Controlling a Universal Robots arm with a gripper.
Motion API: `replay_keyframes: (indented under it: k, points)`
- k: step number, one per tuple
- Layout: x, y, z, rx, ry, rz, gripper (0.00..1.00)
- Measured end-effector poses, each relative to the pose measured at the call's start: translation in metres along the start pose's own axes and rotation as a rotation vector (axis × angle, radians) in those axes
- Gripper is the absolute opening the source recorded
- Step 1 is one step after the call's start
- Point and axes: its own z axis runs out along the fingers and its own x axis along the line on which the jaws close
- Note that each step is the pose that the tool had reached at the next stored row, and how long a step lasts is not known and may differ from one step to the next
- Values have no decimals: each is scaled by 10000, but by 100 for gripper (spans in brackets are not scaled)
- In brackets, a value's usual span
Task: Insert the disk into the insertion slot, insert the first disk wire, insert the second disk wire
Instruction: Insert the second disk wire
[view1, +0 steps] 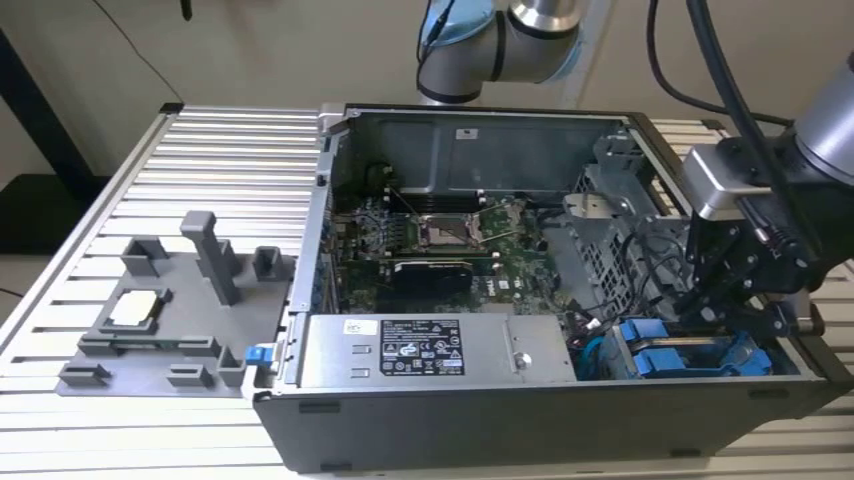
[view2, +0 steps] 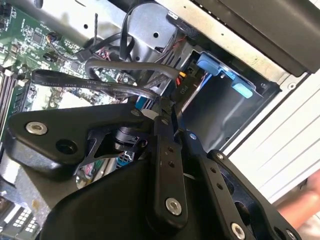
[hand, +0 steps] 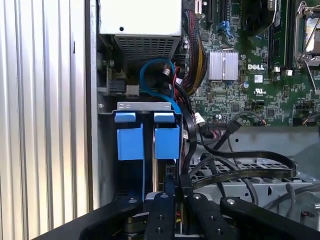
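Observation:
Two blue carriers stand side by side in the drive bay at the case's front corner. The disk (hand: 166, 142) is in the one nearer the cables, seated in its insertion slot (hand: 145, 106) beside the other blue carrier (hand: 130, 142). Their blue frames (view1: 674, 355) also show in the exterior view. My gripper (hand: 175, 192) hangs directly over the disk's cable end, its fingers (view2: 164, 145) close together on a black wire connector (view2: 179, 92) at the disk's edge. In the exterior view the gripper (view1: 721, 305) sits low inside the case on that view's right.
Black flat cables (hand: 240, 167) loop right beside the gripper. The power supply (view1: 427, 350) borders the bay, with the motherboard (view1: 441, 235) behind it. A grey fixture (view1: 160, 320) stands on the ribbed table (view1: 227, 170) at the exterior view's left.

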Motion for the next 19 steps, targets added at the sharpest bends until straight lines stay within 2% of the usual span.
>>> replay_keyframes:
  k: [12,13,14,15,16,19]
  points:
    - [1,0,26,6,4,62,16]
    - [2,-1,29,6,-2,62,18]
    - [2,0,29,5,-2,62,24]
    - [2,0,29,4,0,62,24]
    - [2,0,28,4,1,62,30]
    - [2,0,20,5,10,62,30]
